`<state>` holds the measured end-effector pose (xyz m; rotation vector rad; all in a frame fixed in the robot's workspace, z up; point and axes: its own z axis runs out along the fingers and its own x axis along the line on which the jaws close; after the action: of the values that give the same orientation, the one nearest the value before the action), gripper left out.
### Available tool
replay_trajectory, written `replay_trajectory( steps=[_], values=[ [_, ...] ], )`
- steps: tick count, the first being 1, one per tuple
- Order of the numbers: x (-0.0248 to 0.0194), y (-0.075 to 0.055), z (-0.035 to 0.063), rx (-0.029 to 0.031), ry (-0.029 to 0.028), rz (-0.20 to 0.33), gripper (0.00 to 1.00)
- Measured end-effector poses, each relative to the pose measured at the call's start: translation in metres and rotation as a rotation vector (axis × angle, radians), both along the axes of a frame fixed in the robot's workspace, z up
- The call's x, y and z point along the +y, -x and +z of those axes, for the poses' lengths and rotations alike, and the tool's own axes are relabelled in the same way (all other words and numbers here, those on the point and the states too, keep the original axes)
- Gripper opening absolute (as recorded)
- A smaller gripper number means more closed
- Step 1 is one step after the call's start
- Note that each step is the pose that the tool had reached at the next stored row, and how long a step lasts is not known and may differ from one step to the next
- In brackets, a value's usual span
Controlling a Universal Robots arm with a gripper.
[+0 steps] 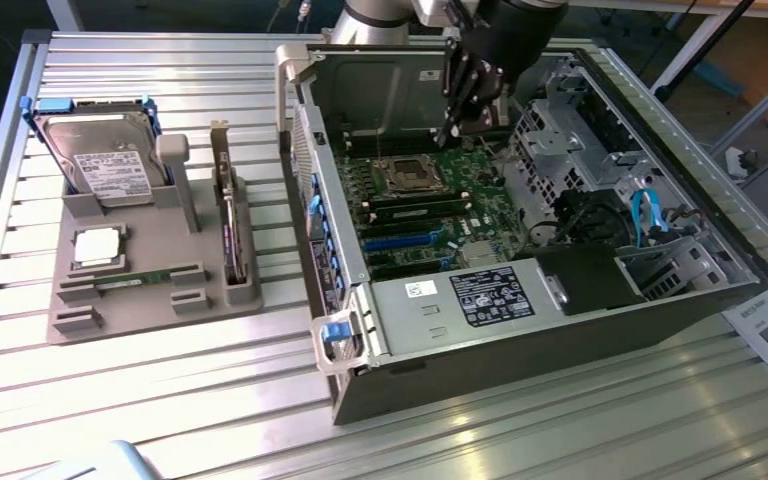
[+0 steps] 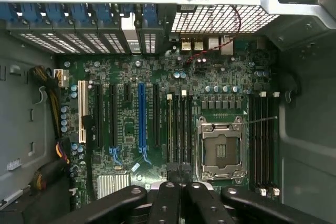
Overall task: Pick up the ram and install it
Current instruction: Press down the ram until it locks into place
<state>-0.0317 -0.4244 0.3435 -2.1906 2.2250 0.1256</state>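
Fingers [image 2: 176, 188] well apart from ram [image 1: 133, 281]

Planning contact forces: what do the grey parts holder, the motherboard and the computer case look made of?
Parts holder: matte grey, blocky, probably moulded or printed plastic. Motherboard: dark green glossy circuit board carrying black and blue plastic slots. Computer case: bare grey sheet metal with folded edges and a perforated grille. The hand hangs above the board.

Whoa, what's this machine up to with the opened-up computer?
A robot arm's gripper hangs inside the open computer case, right above the green motherboard near the bare processor socket and the long memory slots. A slim green ram stick lies in the grey parts holder on the table beside the case.
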Motion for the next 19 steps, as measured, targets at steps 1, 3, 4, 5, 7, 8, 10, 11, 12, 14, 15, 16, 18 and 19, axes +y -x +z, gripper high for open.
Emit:
replay_trajectory(
  steps=[1, 3, 4, 5, 7, 8, 10, 11, 12, 14, 15, 16, 18, 19],
  values=[
    [0.0, -0.001, 0.0, 0.0, -0.0001, 0.0, 0.1],
    [0.0, -0.004, 0.0, 0.0, 0.0, 0.0, 0.1],
    [0.0, -0.005, 0.0, 0.0, 0.0, 0.0, 0.1],
    [0.0, -0.007, 0.0, 0.0001, 0.0, 0.0, 0.1],
    [0.0, -0.01, 0.0, 0.0002, 0.0, 0.0, 0.1],
    [0.0, -0.012, 0.0, 0.0003, 0.0, 0.0, 0.1],
    [0.0, -0.017, 0.0001, 0.0009, 0.0001, 0.0, 0.1],
    [0.0, -0.019, 0.0, 0.0014, 0.0, 0.0, 0.1],
    [0.0, -0.022, 0.0, 0.0021, 0.0, 0.0, 0.1],
    [0.0, -0.026, 0.0001, 0.003, 0.0, 0.0, 0.1],
    [0.0, -0.027, 0.0, 0.0034, 0.0, 0.0, 0.1],
    [0.0, -0.029, 0.0, 0.0037, 0.0, 0.0, 0.1],
    [0.0, -0.029, 0.0, 0.0037, -0.0001, 0.0, 0.1],
    [0.0, -0.029, 0.0, 0.0037, 0.0, 0.0, 0.1]
  ],
)
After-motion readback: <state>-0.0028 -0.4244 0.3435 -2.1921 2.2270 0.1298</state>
